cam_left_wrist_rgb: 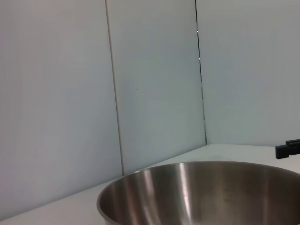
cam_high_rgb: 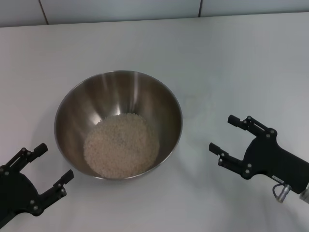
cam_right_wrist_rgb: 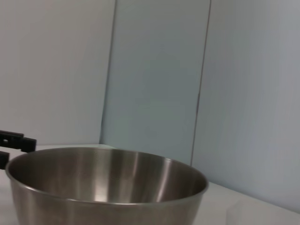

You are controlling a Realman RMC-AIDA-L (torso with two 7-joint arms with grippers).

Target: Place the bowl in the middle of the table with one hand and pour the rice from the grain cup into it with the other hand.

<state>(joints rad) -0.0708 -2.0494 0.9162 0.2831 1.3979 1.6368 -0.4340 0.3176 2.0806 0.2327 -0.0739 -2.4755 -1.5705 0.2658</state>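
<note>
So from the head view, the big shiny stainless-steel bowl (cam_high_rgb: 119,124) sits mid-table (cam_high_rgb: 231,58), between both sets of fingers, with a loose mound of off-white rice (cam_high_rgb: 121,145) inside. Left gripper (cam_high_rgb: 46,171) and right gripper (cam_high_rgb: 225,135) are both spread wide, holding nothing. Left wrist view: smooth brushed steel wall, looks rigid and slippery, so I'd grab the rim. Right wrist view: same bowl, plus a faint clear shape, maybe the cup, can't tell.
</note>
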